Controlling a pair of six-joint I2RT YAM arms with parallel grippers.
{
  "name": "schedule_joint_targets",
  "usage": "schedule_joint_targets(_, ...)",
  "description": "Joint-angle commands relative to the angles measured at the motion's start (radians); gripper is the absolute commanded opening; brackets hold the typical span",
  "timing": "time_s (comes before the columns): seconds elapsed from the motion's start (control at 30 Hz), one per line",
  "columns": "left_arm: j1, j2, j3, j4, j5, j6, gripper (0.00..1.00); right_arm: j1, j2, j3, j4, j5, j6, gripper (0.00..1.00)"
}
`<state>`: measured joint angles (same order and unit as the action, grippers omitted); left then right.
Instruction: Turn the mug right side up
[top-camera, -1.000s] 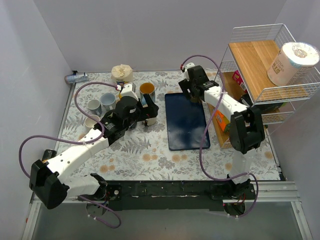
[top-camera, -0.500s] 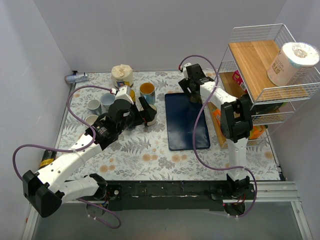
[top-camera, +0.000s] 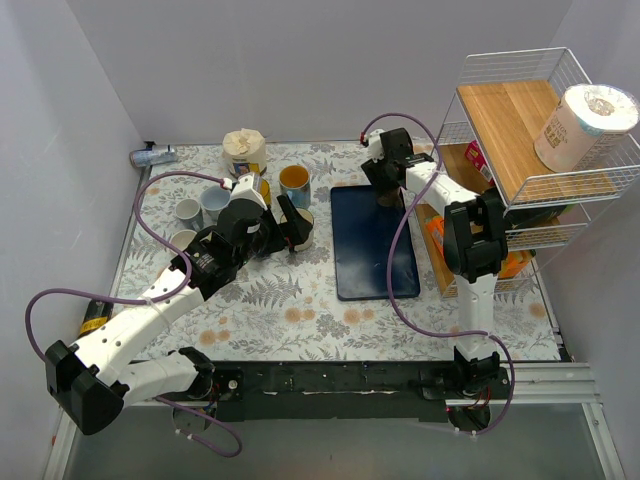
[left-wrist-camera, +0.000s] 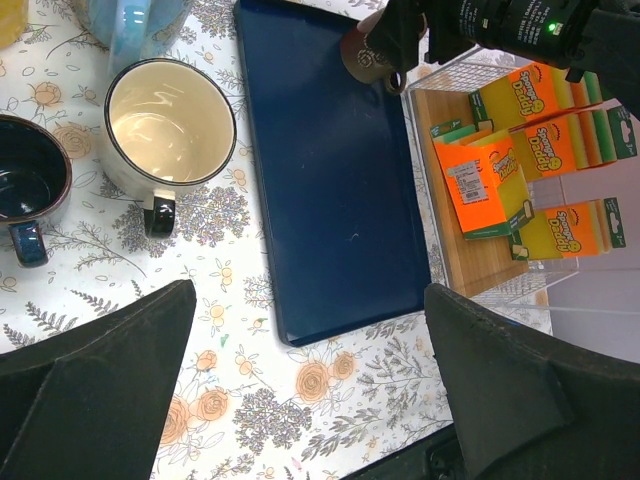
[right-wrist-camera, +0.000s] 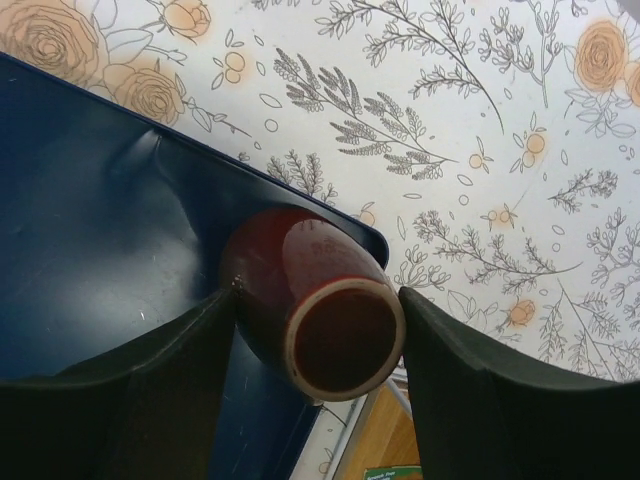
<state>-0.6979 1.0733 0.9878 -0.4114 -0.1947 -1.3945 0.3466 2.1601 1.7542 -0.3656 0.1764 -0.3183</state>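
A tray (top-camera: 370, 255) lies mid-desk (top-camera: 300, 310), cups (top-camera: 215, 205) clustered to its left, a wire rack (top-camera: 520, 150) to its right. The mug (right-wrist-camera: 320, 320) is at the tray's far right corner.

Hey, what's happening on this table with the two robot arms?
The right gripper is closing around a dark red mug at the far corner of the blue tray. The mug is tilted, one end pointing at the wrist camera, so it is not standing upright yet. The left gripper hangs open above the flowered table near a cream mug, holding nothing.
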Motion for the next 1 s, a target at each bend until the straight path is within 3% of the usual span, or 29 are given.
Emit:
schedule_joint_targets(0.0, -0.005, -0.013, -0.012, -0.013, -0.017, 0.003, 0.98, -0.001, 0.007, 0.03, -0.047, -0.092, 0.035, 0.63)
schedule_joint_targets(0.17, -0.005, -0.03, -0.026, -0.01, -0.022, -0.003, 0.98, -0.001, -0.022, 0.002, -0.064, -0.101, 0.062, 0.43)
schedule_joint_targets(0.27, -0.005, -0.038, -0.032, -0.009, -0.018, -0.005, 0.98, -0.003, -0.052, -0.019, -0.065, -0.124, 0.084, 0.21)
schedule_joint_targets(0.3, -0.005, -0.036, -0.032, -0.01, -0.018, -0.008, 0.98, -0.001, -0.06, -0.034, -0.065, -0.129, 0.091, 0.05)
schedule_joint_targets(0.33, -0.005, -0.038, -0.032, -0.009, -0.018, -0.008, 0.98, -0.001, -0.077, -0.041, -0.071, -0.138, 0.108, 0.01)
schedule_joint_targets(0.6, -0.005, -0.049, -0.035, -0.007, -0.014, -0.006, 0.98, -0.001, -0.163, -0.061, -0.151, -0.169, 0.294, 0.01)
schedule_joint_targets(0.7, -0.005, -0.061, -0.043, -0.007, -0.015, -0.009, 0.98, 0.0, -0.226, -0.091, -0.141, -0.245, 0.375, 0.01)
schedule_joint_targets(0.97, -0.005, -0.085, -0.061, -0.001, -0.008, -0.014, 0.98, 0.008, -0.312, -0.171, -0.171, -0.316, 0.459, 0.01)
